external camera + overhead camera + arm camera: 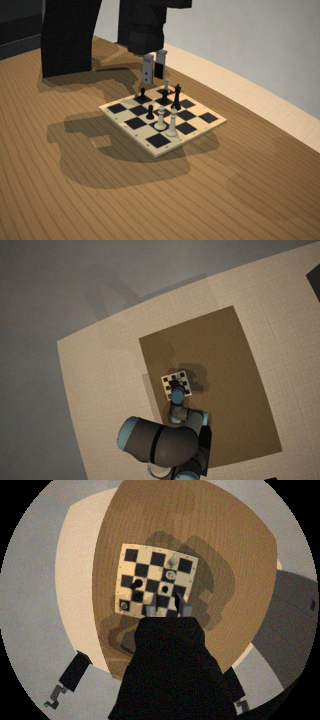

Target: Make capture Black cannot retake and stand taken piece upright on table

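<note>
A small chessboard (134, 133) (163, 383) (194, 574) lies on the wooden table (77, 196) (222, 356). In the exterior view, a white queen (160, 118) and a white king (172, 122) stand near the front. A white bishop (166, 83) stands at the far edge. Two black pawns (142, 94) (149, 112), a black piece (164, 96) and a tall black king (176, 97) stand in the middle and back. My gripper (153, 79) (166, 598) hangs above the board's far side, over the pieces, partly open with nothing between its fingers. In the top view the wrist hides the fingers.
The arm's dark base (67, 38) stands at the back left of the table. The arm's body (160, 441) covers the table's near side in the top view. Tiled floor (103, 356) surrounds the table.
</note>
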Controlling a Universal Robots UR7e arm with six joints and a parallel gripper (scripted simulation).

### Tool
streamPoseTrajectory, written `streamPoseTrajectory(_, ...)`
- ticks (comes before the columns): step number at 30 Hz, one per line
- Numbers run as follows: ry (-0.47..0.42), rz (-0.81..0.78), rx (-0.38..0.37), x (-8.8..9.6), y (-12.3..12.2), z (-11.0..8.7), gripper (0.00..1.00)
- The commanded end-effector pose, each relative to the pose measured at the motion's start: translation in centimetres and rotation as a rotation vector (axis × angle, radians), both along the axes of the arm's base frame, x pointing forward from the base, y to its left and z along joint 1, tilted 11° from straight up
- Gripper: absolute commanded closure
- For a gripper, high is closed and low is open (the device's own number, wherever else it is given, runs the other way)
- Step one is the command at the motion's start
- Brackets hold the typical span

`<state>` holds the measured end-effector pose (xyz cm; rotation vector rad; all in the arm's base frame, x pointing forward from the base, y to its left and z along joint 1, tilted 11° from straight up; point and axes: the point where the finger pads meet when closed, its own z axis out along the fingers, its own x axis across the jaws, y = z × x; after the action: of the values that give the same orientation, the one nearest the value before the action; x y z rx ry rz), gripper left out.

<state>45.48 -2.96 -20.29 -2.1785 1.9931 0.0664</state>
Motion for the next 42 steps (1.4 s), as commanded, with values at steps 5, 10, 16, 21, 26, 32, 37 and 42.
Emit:
streamPoseTrajectory(5,0.002,-0.001,0.000,0.0,0.1,-0.4,0.32)
streamPoseTrajectory(10,0.000,0.001,-0.001,0.1,0.2,-0.9,0.32)
streamPoseTrajectory(16,0.000,0.001,-0.001,0.1,0.2,-1.3,0.32)
streamPoseTrajectory(21,0.000,0.001,-0.001,0.2,0.3,-2.1,0.32)
streamPoseTrajectory(26,0.000,0.001,0.000,0.3,0.5,-2.9,0.32)
streamPoseTrajectory(32,0.000,0.001,0.000,0.3,0.6,-3.5,0.32)
streamPoseTrajectory(37,0.000,0.001,0.000,0.4,0.7,-4.2,0.32)
streamPoseTrajectory(42,0.000,0.001,0.000,0.4,0.7,-4.7,0.32)
